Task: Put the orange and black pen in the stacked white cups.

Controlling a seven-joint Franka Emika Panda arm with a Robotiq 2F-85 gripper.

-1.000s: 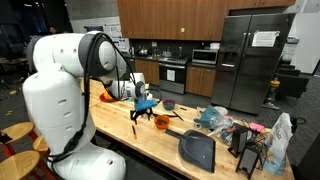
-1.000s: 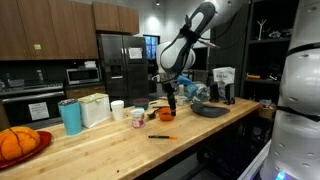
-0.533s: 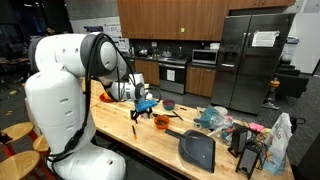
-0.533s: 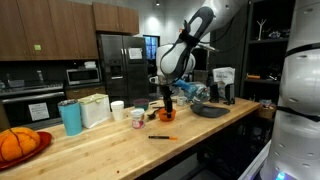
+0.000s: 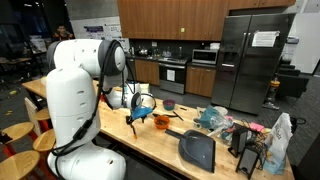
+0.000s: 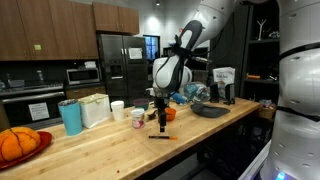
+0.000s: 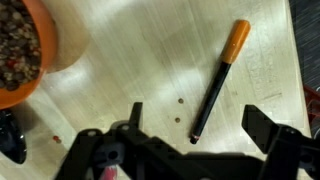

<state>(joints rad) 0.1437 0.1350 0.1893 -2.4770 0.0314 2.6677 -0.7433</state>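
My gripper [image 7: 192, 112] hangs spread open directly above the orange and black pen [image 7: 218, 80], which lies flat on the counter [image 7: 130, 50] with its orange end toward 1 o'clock, so the fingers can straddle its shaft; in an exterior view the stacked white cups [image 6: 117, 109] stand toward 10 o'clock from it

Even overhead light is seen in both exterior views; soft sheen is noted on fridge [image 5: 250, 60]; resolution is low, fine detail lost; counter [image 7: 130, 60] is washed pale in wrist view; gripper [image 7: 192, 108] is rendered dark, blurred.
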